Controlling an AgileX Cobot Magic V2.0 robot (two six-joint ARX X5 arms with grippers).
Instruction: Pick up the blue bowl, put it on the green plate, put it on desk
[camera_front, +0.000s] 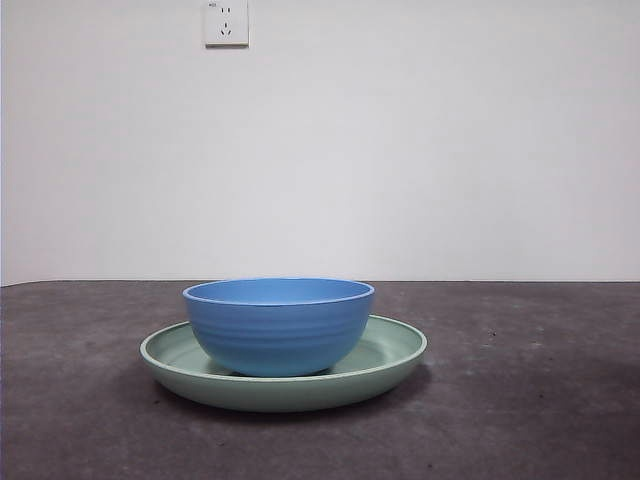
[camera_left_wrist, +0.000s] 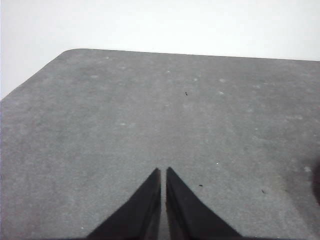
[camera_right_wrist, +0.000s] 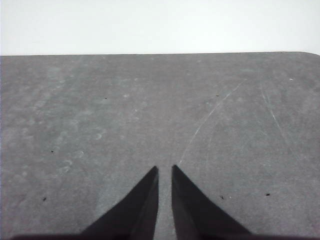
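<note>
The blue bowl stands upright inside the green plate, and the plate rests on the dark desk in the middle of the front view. No arm shows in that view. My left gripper is shut with nothing in it, over bare desk. My right gripper is shut too, holding nothing, above bare desk marked with faint scratches. Neither wrist view shows the bowl or the plate.
A white wall with a power socket stands behind the desk. The desk's far edge and a rounded corner show in the left wrist view, and another rounded corner in the right wrist view.
</note>
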